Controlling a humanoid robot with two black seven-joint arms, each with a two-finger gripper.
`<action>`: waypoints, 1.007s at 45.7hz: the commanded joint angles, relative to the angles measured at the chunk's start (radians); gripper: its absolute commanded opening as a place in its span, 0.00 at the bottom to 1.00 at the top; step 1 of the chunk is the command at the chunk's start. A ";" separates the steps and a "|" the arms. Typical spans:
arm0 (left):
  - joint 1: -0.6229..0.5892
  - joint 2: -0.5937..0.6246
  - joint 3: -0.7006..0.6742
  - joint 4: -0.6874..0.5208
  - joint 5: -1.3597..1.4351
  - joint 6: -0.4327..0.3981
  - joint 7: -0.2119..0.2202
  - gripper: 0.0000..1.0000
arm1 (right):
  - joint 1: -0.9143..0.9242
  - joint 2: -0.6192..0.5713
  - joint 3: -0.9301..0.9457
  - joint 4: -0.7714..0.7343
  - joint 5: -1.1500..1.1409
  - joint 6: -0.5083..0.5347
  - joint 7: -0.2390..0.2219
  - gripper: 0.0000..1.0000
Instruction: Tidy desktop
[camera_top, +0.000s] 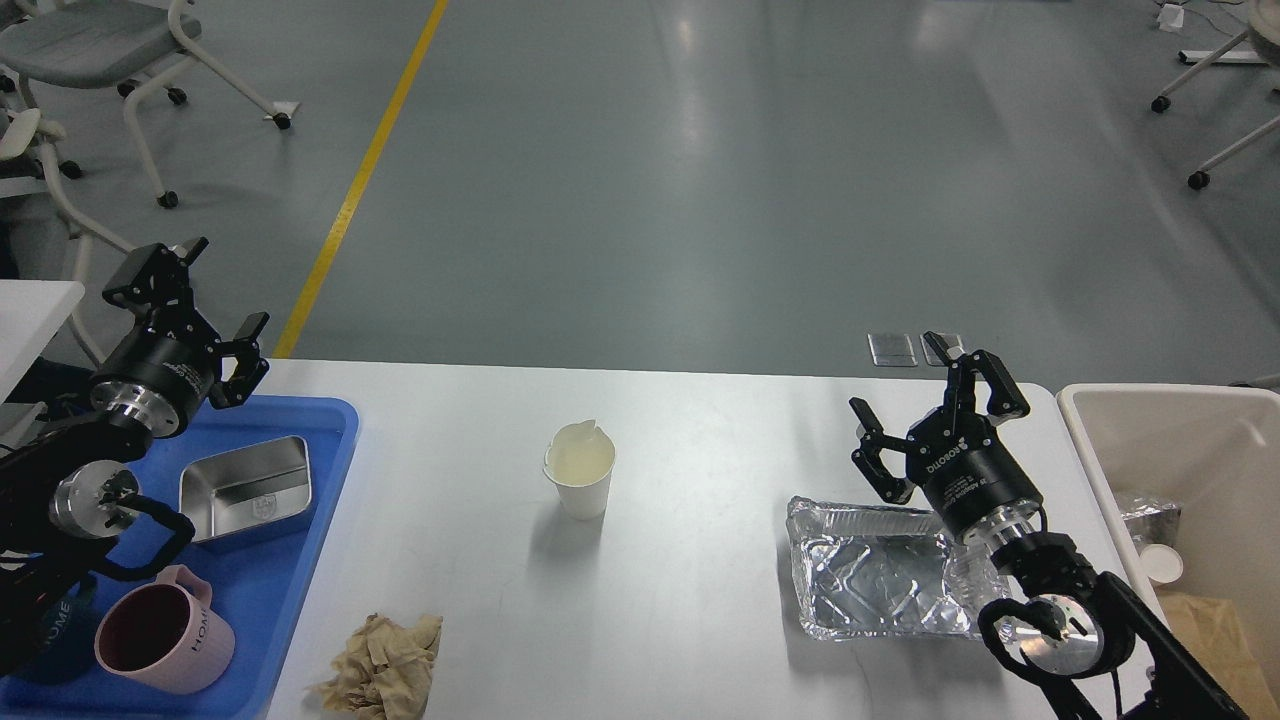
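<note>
On the white desktop (700, 600) a paper cup (579, 477) stands near the middle. Left of the cup is a blue tray (300, 520) with the left gripper (195, 300) open above it. Right of the cup lies a foil tray (875, 585), the right gripper (935, 405) open above it.
</note>
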 joint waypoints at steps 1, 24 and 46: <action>0.114 -0.003 -0.130 -0.078 0.001 -0.001 -0.001 0.96 | 0.000 -0.001 0.000 -0.001 0.000 0.001 0.000 1.00; 0.382 -0.057 -0.291 -0.214 0.003 -0.083 -0.001 0.96 | -0.001 -0.026 0.000 0.005 0.000 -0.002 -0.002 1.00; 0.335 -0.051 -0.280 -0.207 0.012 -0.081 0.010 0.96 | 0.008 -0.191 -0.014 0.028 -0.543 -0.027 0.009 1.00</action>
